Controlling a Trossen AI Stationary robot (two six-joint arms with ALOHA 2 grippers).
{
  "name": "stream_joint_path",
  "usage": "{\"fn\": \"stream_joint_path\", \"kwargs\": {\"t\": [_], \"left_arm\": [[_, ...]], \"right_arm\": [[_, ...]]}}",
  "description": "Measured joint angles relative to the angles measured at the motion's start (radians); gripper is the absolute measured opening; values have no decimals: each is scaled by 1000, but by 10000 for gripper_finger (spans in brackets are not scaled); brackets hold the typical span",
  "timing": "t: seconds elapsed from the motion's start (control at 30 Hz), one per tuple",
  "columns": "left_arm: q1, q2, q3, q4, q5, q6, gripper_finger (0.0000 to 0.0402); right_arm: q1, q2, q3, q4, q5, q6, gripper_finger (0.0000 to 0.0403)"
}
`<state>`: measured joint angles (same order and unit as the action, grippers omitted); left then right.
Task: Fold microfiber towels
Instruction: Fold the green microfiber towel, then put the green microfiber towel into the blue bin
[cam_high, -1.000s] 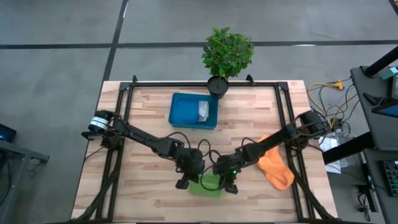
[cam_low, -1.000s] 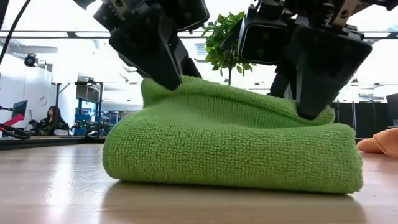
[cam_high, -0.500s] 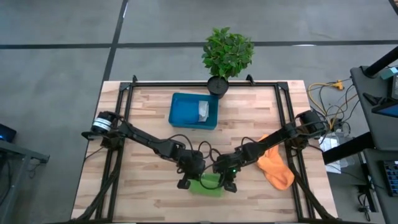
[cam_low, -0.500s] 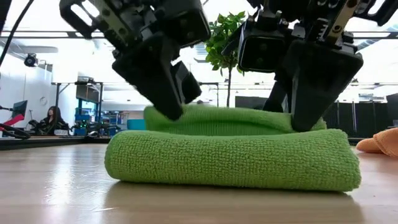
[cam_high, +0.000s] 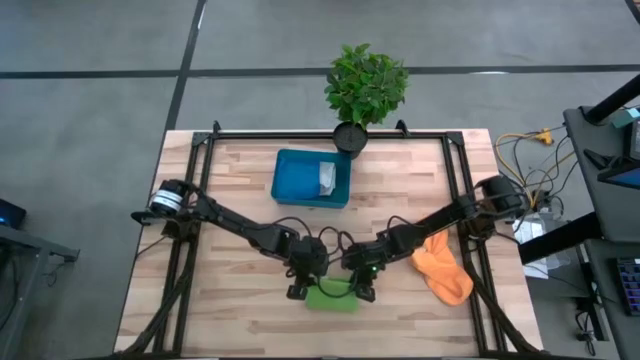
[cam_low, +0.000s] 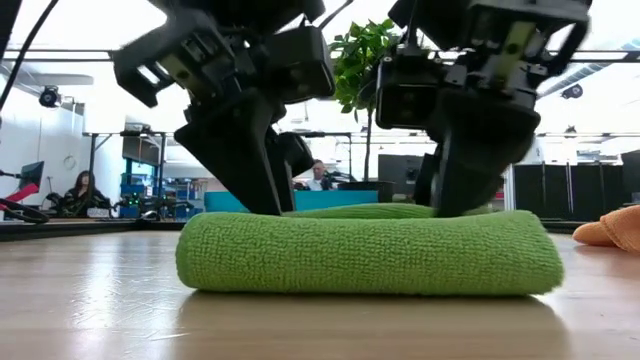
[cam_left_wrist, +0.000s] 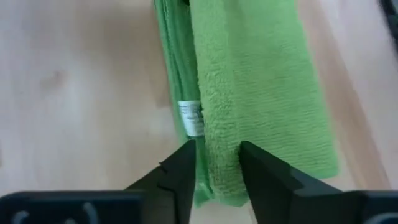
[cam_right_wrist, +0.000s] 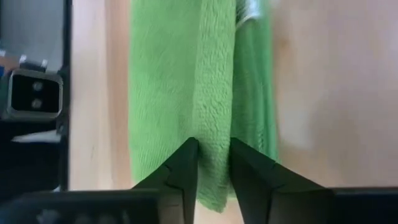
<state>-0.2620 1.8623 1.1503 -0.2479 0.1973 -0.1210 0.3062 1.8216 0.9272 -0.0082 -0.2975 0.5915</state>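
The lime green towel lies folded into a flat strip near the table's front edge, resting on its underside. My left gripper stands at its left end, fingers apart on either side of the top fold's edge, beside a white tag. My right gripper stands at the right end, fingers a little apart around the same fold. In the low view both point down onto the towel's far top edge. My left gripper has its fingers apart astride the top fold at the towel's left end, slanting down from the far left. Whether the fingers touch the cloth I cannot tell. My right gripper stands likewise astride the fold at the right end, slanting down. Whether it touches I cannot tell.
An orange towel lies crumpled at the right, close to the right arm. A blue tray at the back holds a grey-white towel. A potted plant stands at the far edge. Bare wood lies left of the green towel.
Both grippers have sunk with the towel's raised far edge. The hump they held up has come down, and the towel now lies flat and level, where a second ago its top layer stood lifted at both ends.
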Motion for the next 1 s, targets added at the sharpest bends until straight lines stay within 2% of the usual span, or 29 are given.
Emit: {"fn": "stream_joint_path", "kwargs": {"t": [0.2, 0.37, 0.5, 0.6, 0.8, 1.0], "left_arm": [[28, -10, 0, -65, -17, -4, 144], [38, -48, 0, -104, -25, 4, 144], [13, -111, 0, -114, -64, 88, 133], [-39, -152, 1, -103, -103, 147, 124], [-178, -150, 1, -49, -190, 236, 118], [-229, -114, 1, 8, -182, 236, 118]], "right_arm": [[-39, -30, 0, -22, 22, -8, 115], [-52, -81, 0, -57, 84, -47, 123], [-39, -145, 0, -56, 101, -95, 119], [13, -193, 1, -55, 165, -125, 111], [181, -229, 2, -53, 394, -153, 92], [273, -148, 1, 150, 370, -92, 92]]}}
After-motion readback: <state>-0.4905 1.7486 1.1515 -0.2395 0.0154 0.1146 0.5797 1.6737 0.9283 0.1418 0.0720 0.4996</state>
